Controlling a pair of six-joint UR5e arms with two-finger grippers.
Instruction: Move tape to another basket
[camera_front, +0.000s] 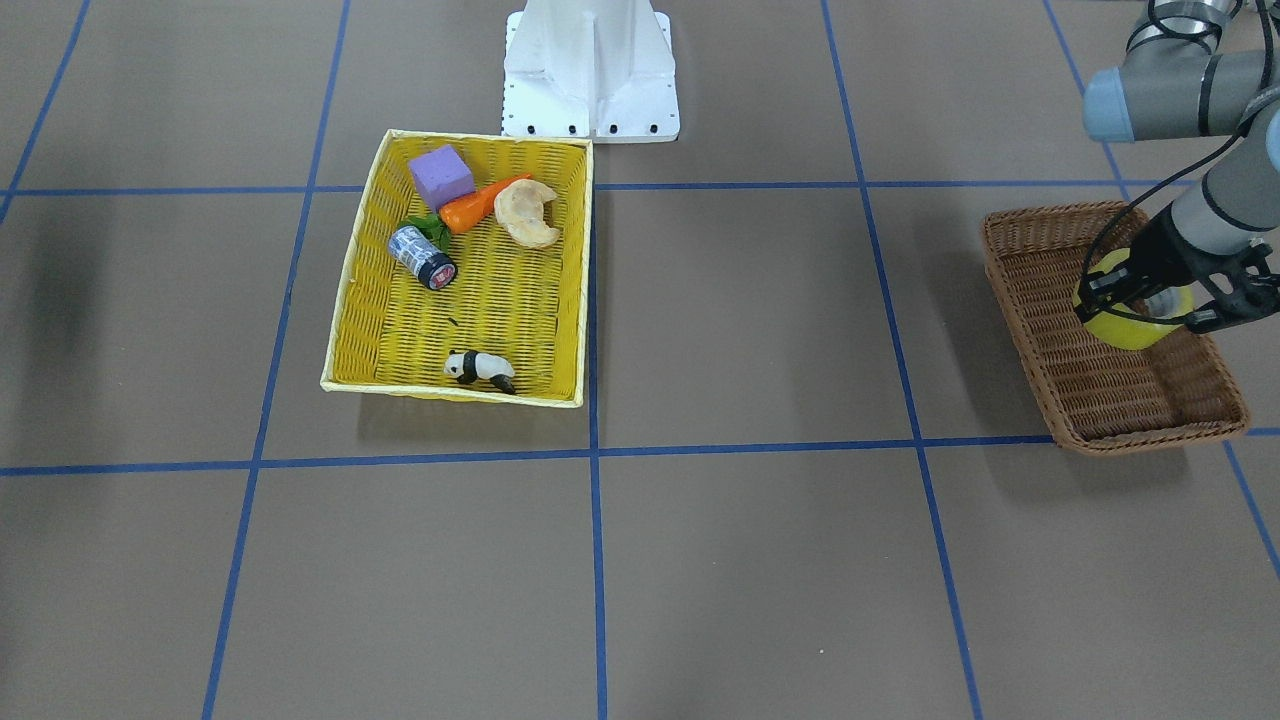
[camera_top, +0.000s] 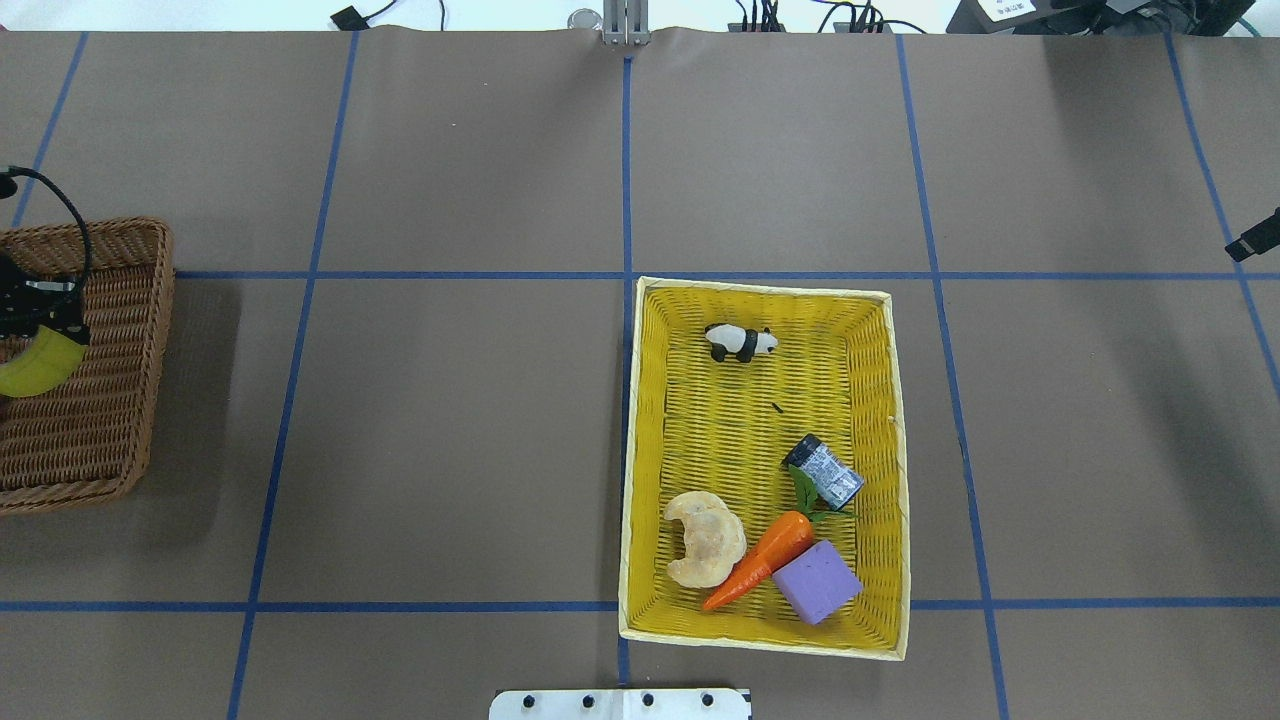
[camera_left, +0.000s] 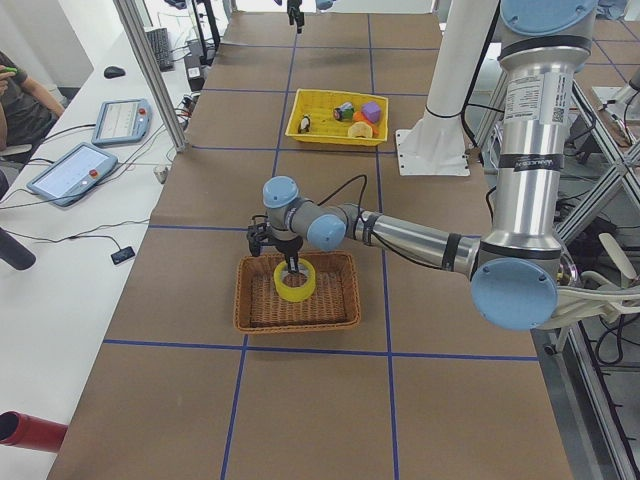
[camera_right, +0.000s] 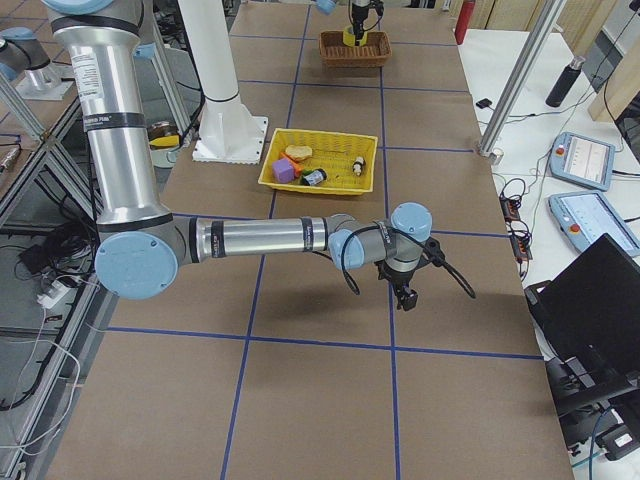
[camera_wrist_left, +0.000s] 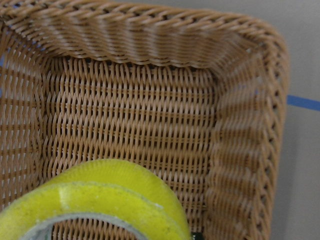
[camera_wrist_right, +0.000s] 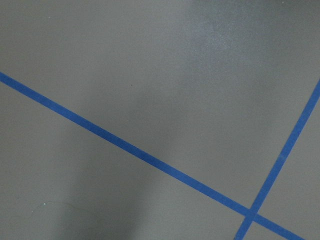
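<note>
The tape (camera_front: 1132, 325), a yellow roll with a pale core, hangs tilted in my left gripper (camera_front: 1135, 300) just over the floor of the dark brown wicker basket (camera_front: 1100, 400). The gripper is shut on the roll's wall, with one finger inside the ring, as the exterior left view shows (camera_left: 292, 268). In the left wrist view the tape (camera_wrist_left: 110, 195) fills the bottom edge over the basket's weave (camera_wrist_left: 150, 115). In the overhead view the tape (camera_top: 40, 365) and the basket (camera_top: 110, 420) sit at the far left. My right gripper (camera_right: 407, 297) hovers over bare table; I cannot tell whether it is open or shut.
A bright yellow woven basket (camera_front: 345, 300) near the robot's base holds a purple block (camera_front: 440, 175), a carrot (camera_front: 480, 205), a croissant (camera_front: 527, 213), a small grey can (camera_front: 422, 257) and a toy panda (camera_front: 478, 368). Brown table with blue grid lines lies between the baskets.
</note>
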